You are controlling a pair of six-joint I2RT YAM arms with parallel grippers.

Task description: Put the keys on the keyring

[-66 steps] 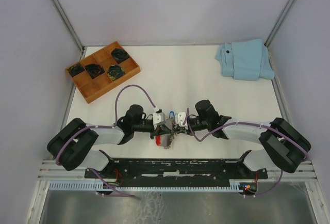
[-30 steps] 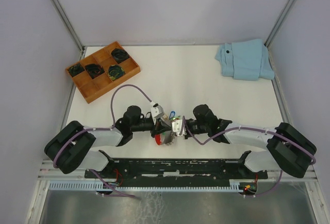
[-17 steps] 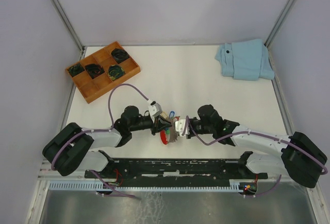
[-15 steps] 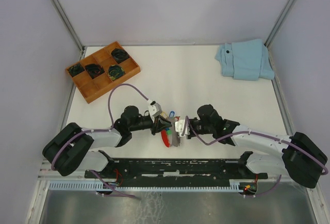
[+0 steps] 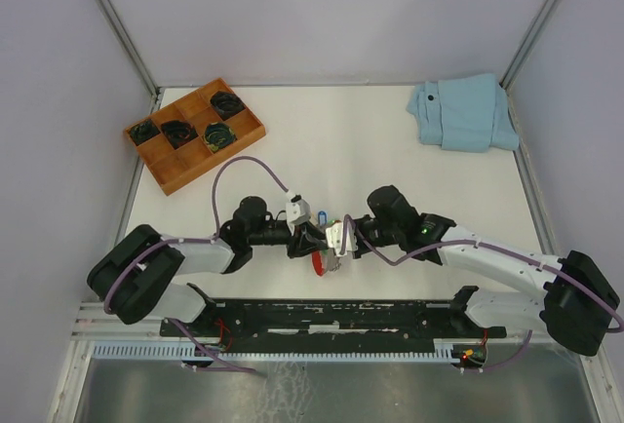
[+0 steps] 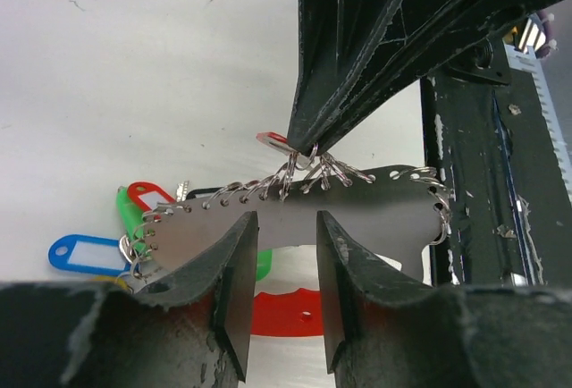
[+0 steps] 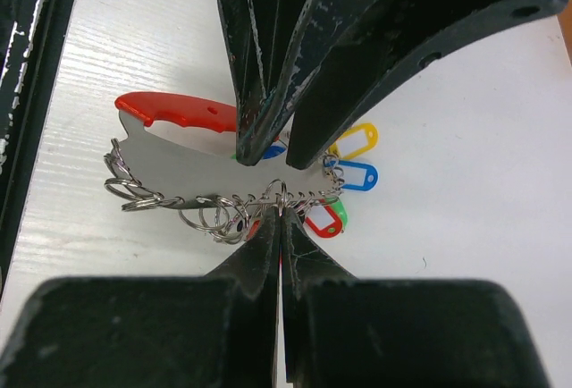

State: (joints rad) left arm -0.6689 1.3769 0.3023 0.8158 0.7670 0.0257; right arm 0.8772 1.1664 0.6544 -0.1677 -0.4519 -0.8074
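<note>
Right wrist view: the right hand (image 7: 280, 209) is seen clamped shut on a small ring of the keyring (image 7: 188, 169), which is held low over the counter (image 7: 465, 245) between the arms. The left hand (image 6: 286, 223) is held just over it with fingers apart and nothing gripped. The pinched ring should be kept steady while a key's loop is taken squarely and fed into the split. A red tag (image 6: 141, 193) and a green tag (image 6: 132, 218) are seen, but the keys' metal cannot be made out, nor whether they are threaded.
</note>
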